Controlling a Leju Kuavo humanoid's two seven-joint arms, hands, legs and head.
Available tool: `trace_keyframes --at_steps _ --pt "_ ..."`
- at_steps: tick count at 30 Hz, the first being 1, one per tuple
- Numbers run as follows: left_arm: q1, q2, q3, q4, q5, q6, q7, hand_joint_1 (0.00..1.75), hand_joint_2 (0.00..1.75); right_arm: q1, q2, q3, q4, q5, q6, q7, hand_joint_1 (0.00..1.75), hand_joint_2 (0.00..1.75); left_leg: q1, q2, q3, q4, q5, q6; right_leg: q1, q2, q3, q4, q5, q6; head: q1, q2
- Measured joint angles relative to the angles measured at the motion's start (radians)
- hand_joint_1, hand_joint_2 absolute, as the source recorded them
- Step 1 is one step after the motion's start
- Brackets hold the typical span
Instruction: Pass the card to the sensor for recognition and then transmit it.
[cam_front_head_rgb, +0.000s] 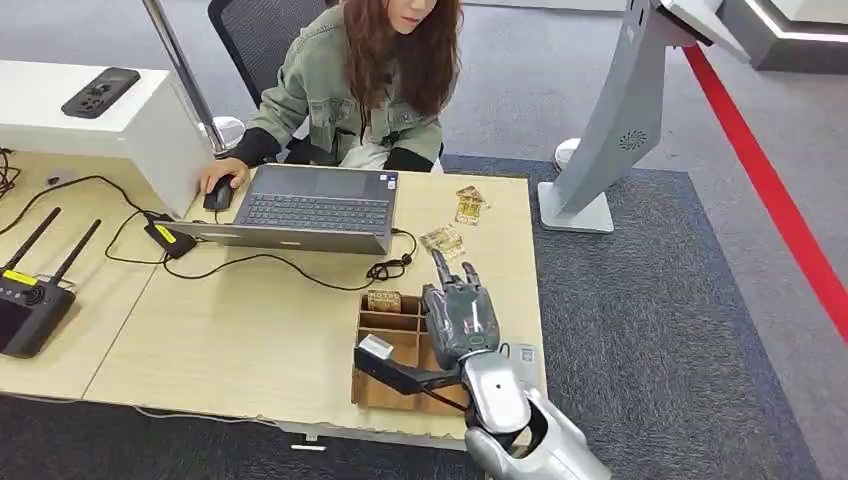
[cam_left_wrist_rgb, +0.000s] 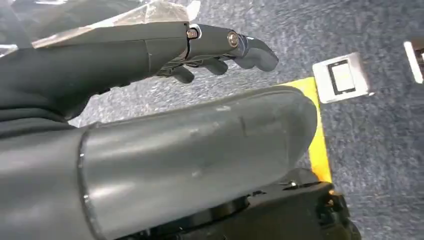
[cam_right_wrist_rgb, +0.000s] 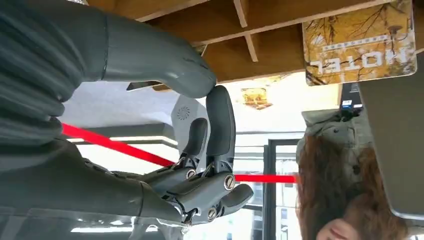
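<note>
A yellow-brown card (cam_front_head_rgb: 383, 300) marked MOTEL (cam_right_wrist_rgb: 360, 42) stands in the far slot of a wooden compartment box (cam_front_head_rgb: 392, 385) near the table's front right corner. Two similar cards (cam_front_head_rgb: 441, 241) lie on the table beyond the box. My right hand (cam_front_head_rgb: 460, 312) hovers over the box's right side, palm down, two fingers stretched toward the cards, and it holds nothing (cam_right_wrist_rgb: 210, 150). The grey sensor stand (cam_front_head_rgb: 612, 130) rises from the carpet to the right of the table. My left hand (cam_left_wrist_rgb: 215, 45) hangs over the carpet with its fingers loosely extended and nothing in them.
A person sits behind the table at a laptop (cam_front_head_rgb: 315, 210), one hand on a mouse (cam_front_head_rgb: 218, 193). Cables (cam_front_head_rgb: 290, 265) trail across the tabletop. A controller with antennas (cam_front_head_rgb: 30, 300) lies at the left. A red floor line (cam_front_head_rgb: 770, 190) runs on the right.
</note>
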Motion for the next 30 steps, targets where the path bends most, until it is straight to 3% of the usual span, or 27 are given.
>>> trace_keyframes --at_steps 3,6,7,8,11,14,30 --pt "-0.001 0.0 0.0 0.0 -0.019 0.0 -0.006 0.0 0.0 -0.001 0.003 0.001 0.001 0.0 0.005 0.0 1.15 1.75 0.0 0.0 0.0 0.0 0.0 0.0 0.0 0.0 0.0 0.0 0.0 0.0 0.0 0.0" --pt "-0.006 0.0 -0.001 0.001 -0.141 0.0 0.01 0.0 0.0 -0.013 0.007 0.003 0.009 -0.011 0.007 -0.001 0.31 1.75 0.0 0.0 -0.001 0.0 0.0 0.0 0.0 0.0 0.0 0.0 0.0 0.0 0.0 0.0" --pt "-0.009 0.0 -0.002 0.003 -0.169 0.0 -0.004 0.0 0.0 -0.023 0.008 0.004 0.016 -0.018 0.005 -0.006 0.09 1.75 0.0 0.0 -0.001 0.0 0.0 0.0 0.0 0.0 0.0 0.0 0.0 0.0 0.0 0.0" --pt "-0.012 0.0 -0.003 0.003 -0.185 0.0 -0.017 0.0 0.0 -0.032 0.01 0.004 0.022 -0.02 0.003 -0.01 0.0 1.75 0.0 0.0 -0.001 0.0 0.0 0.0 0.0 0.0 0.0 0.0 0.0 0.0 0.001 0.0" --pt "-0.029 -0.003 -0.006 0.003 -0.212 0.0 -0.029 0.0 0.0 -0.044 0.014 0.005 0.037 -0.026 0.0 -0.015 0.0 1.75 0.0 -0.01 -0.001 0.0 0.001 -0.001 0.0 -0.002 0.001 0.0 0.0 0.0 0.001 0.0" --pt "-0.066 -0.018 -0.017 -0.003 -0.242 -0.019 -0.029 0.0 0.0 -0.05 0.019 0.006 0.05 -0.029 -0.001 -0.016 0.0 1.75 0.0 -0.01 -0.004 0.0 0.002 0.0 0.0 -0.006 0.0 -0.001 0.001 0.001 0.003 0.0" --pt "-0.077 -0.022 -0.052 -0.006 -0.311 -0.021 -0.059 0.0 0.0 -0.06 0.04 0.011 0.093 -0.032 -0.005 -0.018 0.0 1.75 0.002 -0.006 -0.004 0.0 0.002 0.0 0.002 -0.002 -0.001 -0.001 0.002 0.0 0.002 0.0"
